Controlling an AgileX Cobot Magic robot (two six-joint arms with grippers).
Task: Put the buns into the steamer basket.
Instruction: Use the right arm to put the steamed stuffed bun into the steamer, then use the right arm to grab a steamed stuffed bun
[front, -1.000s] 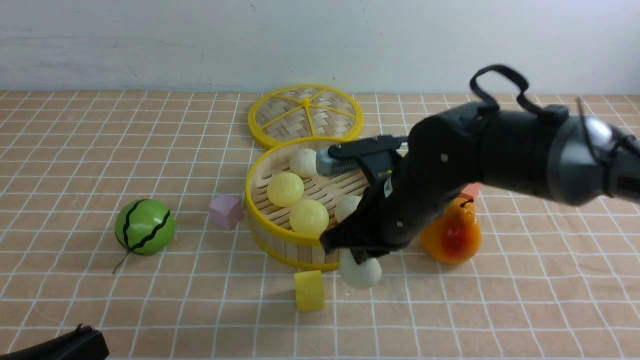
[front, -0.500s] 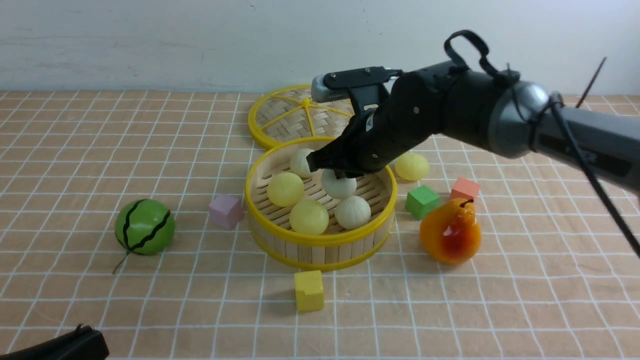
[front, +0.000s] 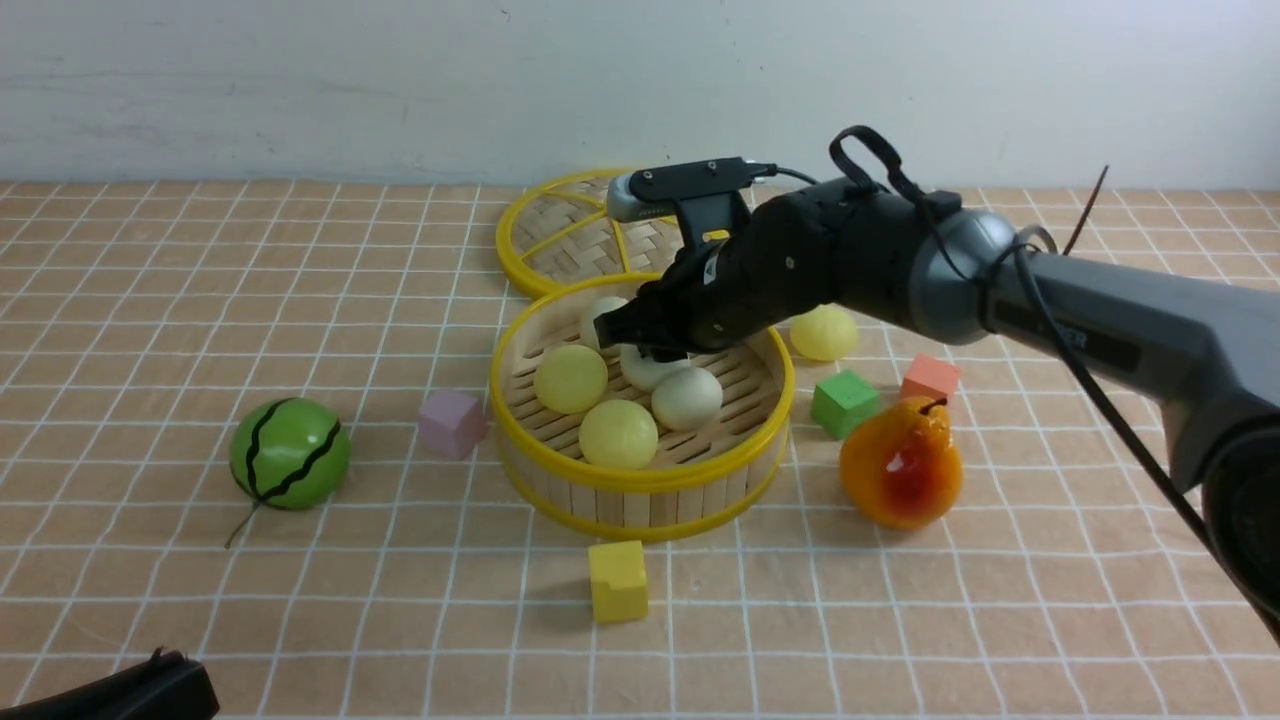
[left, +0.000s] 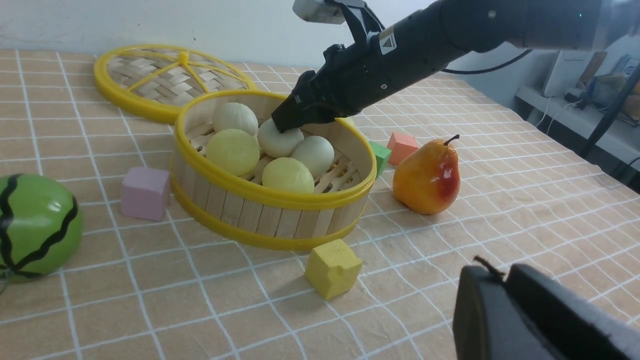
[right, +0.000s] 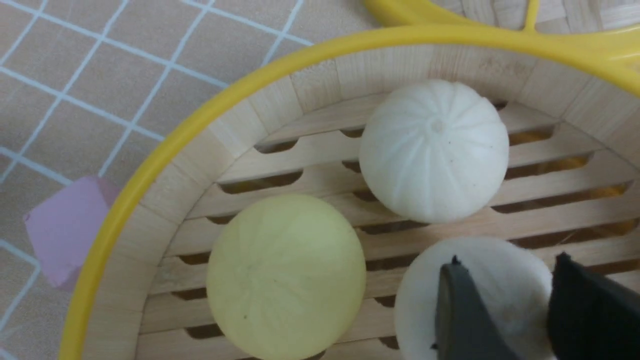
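Note:
The steamer basket (front: 742, 448) stands mid-table. In it lie two pale yellow buns (front: 570, 378) (front: 618, 434) and two loose off-white buns (front: 603, 318) (front: 687, 398). My right gripper (front: 650, 352) reaches down inside the basket, opening around a third off-white bun (front: 640, 370) (right: 510, 300) that sits low among the others. The right wrist view shows the gripper (right: 507, 265) astride this bun. One yellow bun (front: 823, 333) lies on the table behind the basket's right side. My left gripper (left: 500, 272) is shut and empty, low at the near left (front: 150, 685).
The flat woven lid (front: 570, 225) lies behind the basket. A green watermelon ball (front: 290, 453) is at left, a pink cube (front: 451, 422) beside the basket, a yellow cube (front: 618, 580) in front. An orange pear (front: 902, 465), green cube (front: 845, 402) and red cube (front: 930, 378) stand at right.
My right gripper carried the off-white bun from the table in front of the basket up over the rim and down inside. The loose off-white bun beside it shifted slightly left.

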